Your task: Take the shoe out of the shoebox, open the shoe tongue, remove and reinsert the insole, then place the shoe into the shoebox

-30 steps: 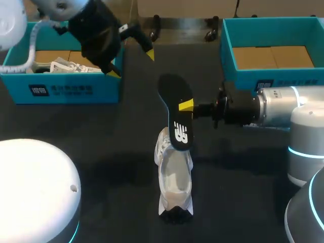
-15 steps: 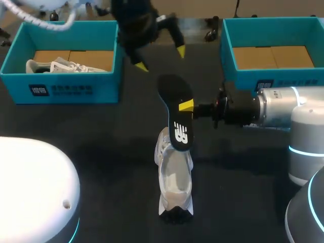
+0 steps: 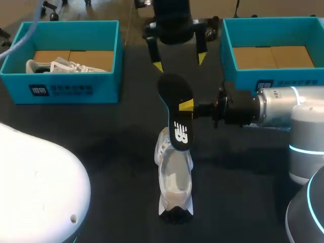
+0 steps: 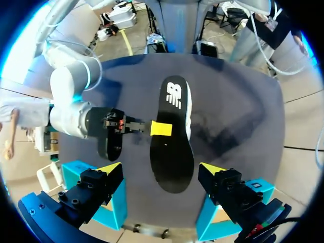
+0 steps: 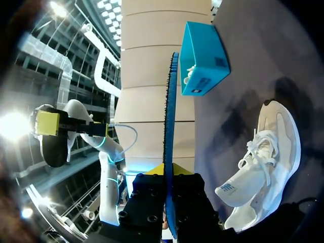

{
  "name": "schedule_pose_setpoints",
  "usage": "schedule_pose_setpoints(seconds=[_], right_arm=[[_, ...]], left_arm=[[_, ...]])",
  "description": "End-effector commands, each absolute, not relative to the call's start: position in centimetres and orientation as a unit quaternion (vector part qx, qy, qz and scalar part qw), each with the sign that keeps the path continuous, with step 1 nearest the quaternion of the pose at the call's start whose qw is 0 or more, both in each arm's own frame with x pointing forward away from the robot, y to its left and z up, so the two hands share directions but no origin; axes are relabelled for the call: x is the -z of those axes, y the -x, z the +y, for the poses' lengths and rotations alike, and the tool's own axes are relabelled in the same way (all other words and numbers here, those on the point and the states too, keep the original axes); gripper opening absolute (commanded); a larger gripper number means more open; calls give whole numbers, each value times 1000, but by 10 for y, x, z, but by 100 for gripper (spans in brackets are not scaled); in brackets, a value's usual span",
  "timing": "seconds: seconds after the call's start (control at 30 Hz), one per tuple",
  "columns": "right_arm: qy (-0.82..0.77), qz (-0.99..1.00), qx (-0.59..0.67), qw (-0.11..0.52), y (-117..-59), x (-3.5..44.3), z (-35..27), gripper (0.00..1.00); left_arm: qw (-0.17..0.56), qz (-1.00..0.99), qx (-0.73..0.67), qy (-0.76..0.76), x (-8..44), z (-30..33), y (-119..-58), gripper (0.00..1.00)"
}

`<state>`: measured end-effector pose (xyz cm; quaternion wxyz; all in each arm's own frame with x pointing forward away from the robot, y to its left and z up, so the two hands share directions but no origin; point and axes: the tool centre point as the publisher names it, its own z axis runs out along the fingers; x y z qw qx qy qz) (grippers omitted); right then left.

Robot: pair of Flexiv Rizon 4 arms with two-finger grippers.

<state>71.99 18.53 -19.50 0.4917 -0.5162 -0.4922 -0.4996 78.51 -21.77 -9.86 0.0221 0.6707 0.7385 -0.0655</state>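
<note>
In the head view my right gripper (image 3: 186, 105) is shut on a black insole (image 3: 177, 109), which it holds flat and above the table's middle. A white shoe (image 3: 174, 179) stands on the dark table just under the insole's near end. My left gripper (image 3: 179, 62) hangs open above the insole's far end, touching nothing. In the left wrist view the insole (image 4: 172, 134) lies ahead of the open left gripper (image 4: 161, 168), and the shoe (image 4: 189, 109) peeks out from under it. The right wrist view shows the insole (image 5: 169, 126) edge-on in the shut right gripper (image 5: 169, 172), with the shoe (image 5: 263, 162) beside it.
A blue shoebox (image 3: 66, 83) at the back left holds another white shoe (image 3: 58, 66). A second blue shoebox (image 3: 273, 76) stands at the back right with only cardboard in it. My left arm's white base (image 3: 40, 192) fills the near left corner.
My left gripper has swung right from over the left shoebox to above the insole's far end, staying open. The right arm, insole and shoe have not moved.
</note>
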Motion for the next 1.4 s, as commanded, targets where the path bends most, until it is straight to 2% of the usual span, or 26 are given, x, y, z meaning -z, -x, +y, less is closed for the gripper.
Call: schedule_pose_setpoints(seconds=[0.03, 0.63, 0.97, 1.4], right_arm=[[517, -492, 500, 491, -719, 196, 187, 0], [517, -492, 500, 491, -719, 196, 187, 0], [517, -492, 500, 491, -719, 196, 187, 0], [517, -492, 500, 491, -719, 196, 187, 0]], left_arm=[[-73, 736, -23, -673, 98, -222, -785, 100], [-53, 753, 14, -656, 109, -206, -784, 100], [33, 754, 85, -650, 101, -180, -774, 100], [168, 731, 253, -610, 108, -146, -762, 100]])
